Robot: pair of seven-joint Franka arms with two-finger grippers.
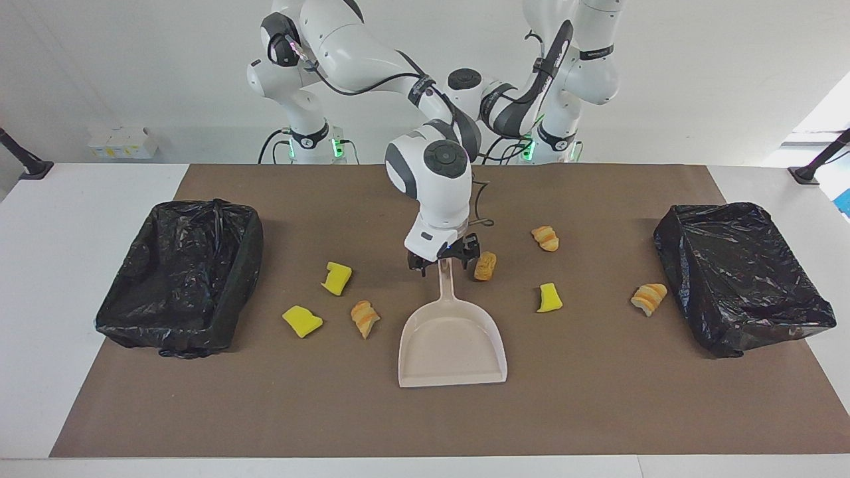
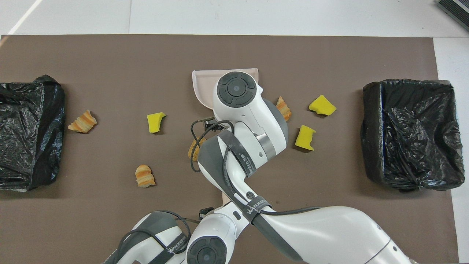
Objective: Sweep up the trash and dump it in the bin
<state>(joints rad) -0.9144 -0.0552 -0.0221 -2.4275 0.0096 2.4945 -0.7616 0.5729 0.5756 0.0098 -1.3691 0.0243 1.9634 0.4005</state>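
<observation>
A beige dustpan (image 1: 451,345) lies flat mid-table, its handle pointing toward the robots; only its pan edge (image 2: 203,82) shows in the overhead view. My right gripper (image 1: 443,260) hovers above the handle's end, fingers open. Several trash scraps lie around. Toward the right arm's end are two yellow sponges (image 1: 337,277) (image 1: 302,320) and a croissant piece (image 1: 364,317). A bread piece (image 1: 485,265) lies beside the gripper. Toward the left arm's end are a croissant (image 1: 546,238), a sponge (image 1: 549,297) and a croissant (image 1: 649,298). My left gripper is hidden.
Two bins lined with black bags stand at the table's ends, one at the right arm's end (image 1: 249,245) (image 2: 370,128) and one at the left arm's end (image 1: 671,245) (image 2: 55,128). The left arm reaches low over the table, its gripper closing. A brown mat (image 1: 597,398) covers the table.
</observation>
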